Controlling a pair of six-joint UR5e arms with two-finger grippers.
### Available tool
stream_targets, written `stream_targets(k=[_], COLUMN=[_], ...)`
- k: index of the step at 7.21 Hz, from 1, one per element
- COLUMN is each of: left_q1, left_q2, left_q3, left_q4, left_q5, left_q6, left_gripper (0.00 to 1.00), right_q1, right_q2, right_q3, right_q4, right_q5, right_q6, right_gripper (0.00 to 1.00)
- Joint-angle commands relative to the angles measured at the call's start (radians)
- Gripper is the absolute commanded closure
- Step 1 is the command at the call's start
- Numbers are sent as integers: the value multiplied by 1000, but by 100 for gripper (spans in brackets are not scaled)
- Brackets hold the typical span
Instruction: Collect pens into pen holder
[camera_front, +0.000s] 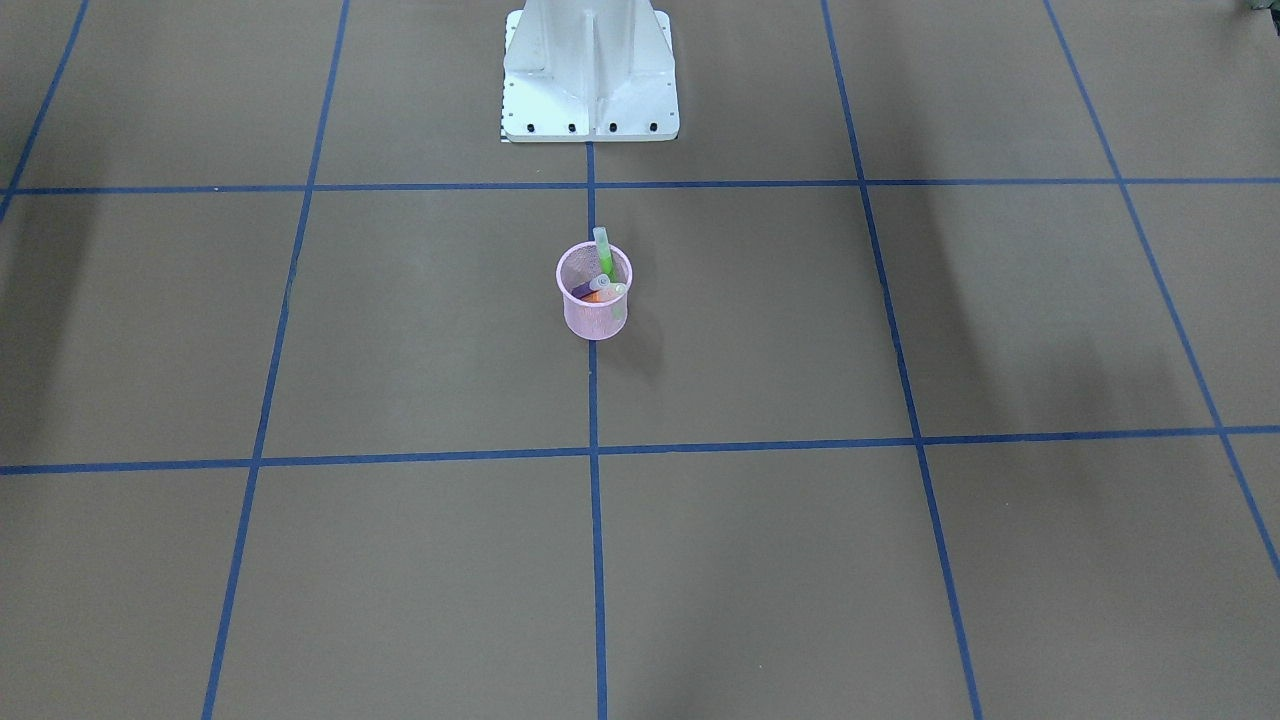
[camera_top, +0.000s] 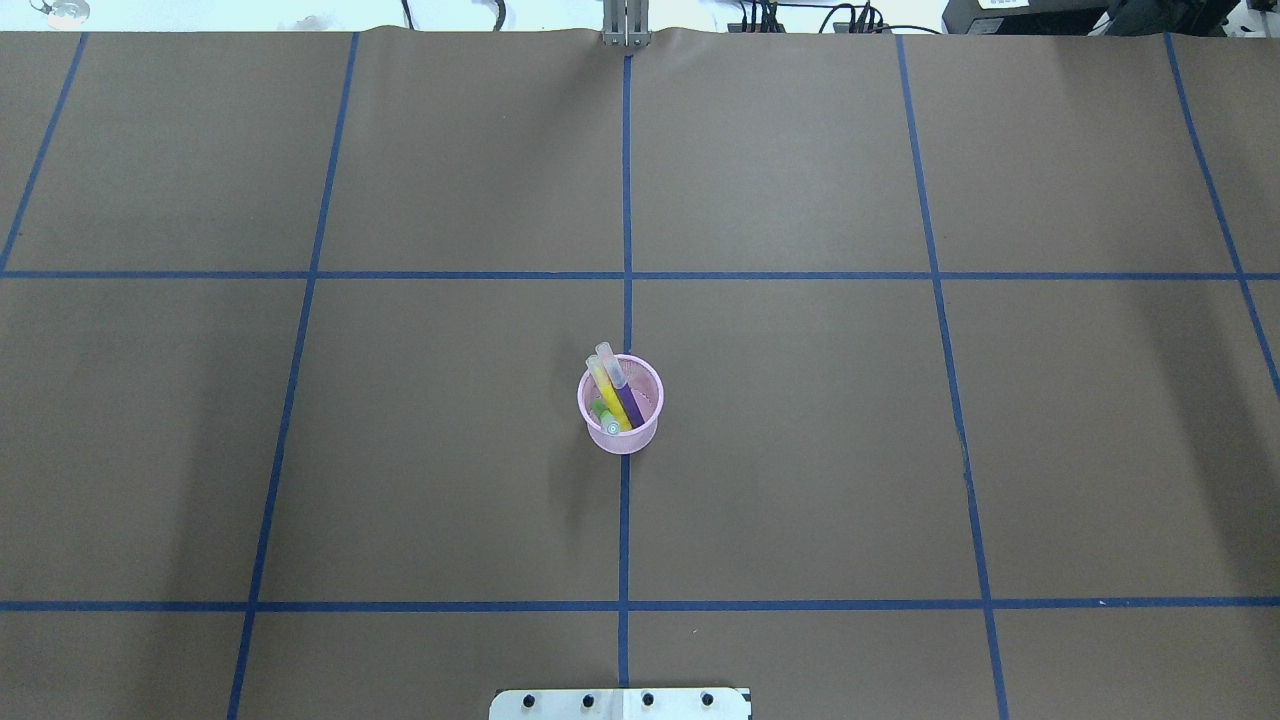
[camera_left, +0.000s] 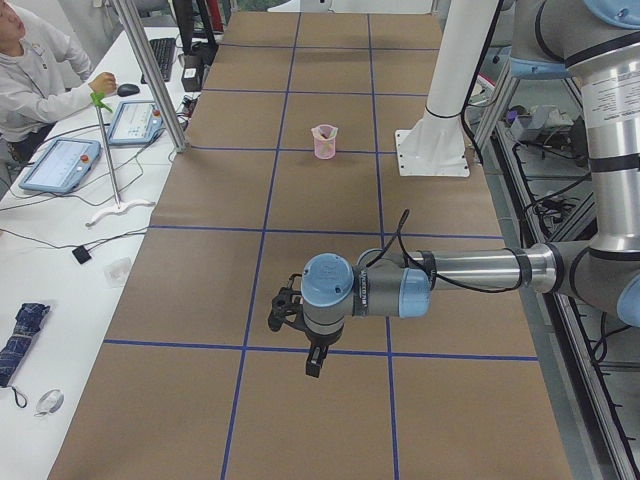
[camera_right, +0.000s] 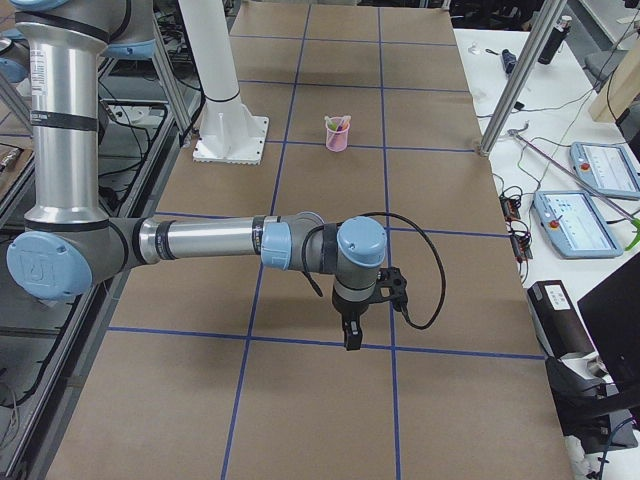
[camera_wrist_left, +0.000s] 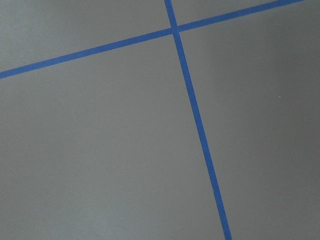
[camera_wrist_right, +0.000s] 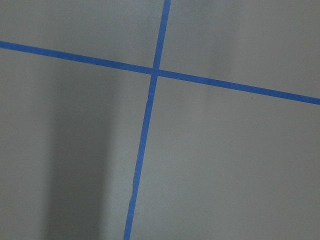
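Standing upright, pink pen holder (camera_front: 590, 318) with three pens (camera_top: 612, 400) leaning inside.

Front-facing: across table (camera_front: 900, 330) from robot, steep down-look, robot base (camera_front: 590, 90) at top edge. Overhead: behind robot, looks forward and down, same base at bottom edge. Both mid-distance, share pen holder (camera_front: 592, 315) at centre on blue tape line (camera_front: 594, 400). Left and right end views: high, look along table from opposite ends; left arm (camera_left: 470, 270) near, large in one, right arm (camera_right: 200, 240) in other; pen holder small, far. Wrist views: close, down on table, one tape crossing (camera_wrist_left: 173, 31) each.
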Motion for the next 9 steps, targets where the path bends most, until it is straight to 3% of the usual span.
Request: stream_targets(k=[1,9], left_q1=[0,-8], left_q2=[0,0], left_q3=[18,24], left_q4=[-2,-14], left_q5=[3,6], left_q6=[0,6], left_gripper=[0,0], right_q1=[0,0], right_q2=[0,-2], right_q3=[0,0], right_q4=[-1,-1], right_q5=[0,0], right_q6=[-1,-1], right_gripper=[0,0])
